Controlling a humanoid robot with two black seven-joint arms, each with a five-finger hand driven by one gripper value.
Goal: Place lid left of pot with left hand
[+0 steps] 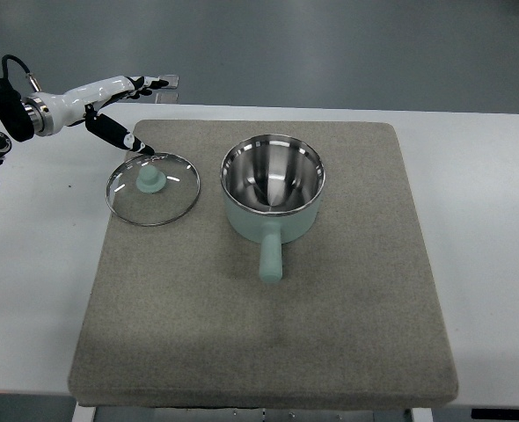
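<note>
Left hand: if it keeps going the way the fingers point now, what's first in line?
Top fingers of the left hand point right, past the mat's far edge: free path. One lower finger angles toward the lid rim. Height unclear.

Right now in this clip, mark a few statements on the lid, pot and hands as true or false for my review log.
1. The lid lies flat on the mat, left of the pot. True.
2. The lid covers the pot. False: the pot is open and its steel inside shows.
3. The left hand grips the lid's knob. False: the hand is open, up and left of the lid, and nothing is on the knob.
4. The pot's handle points toward the picture's bottom edge. True.
5. The right hand is over the pot. False: no right arm shows in the picture.
</note>
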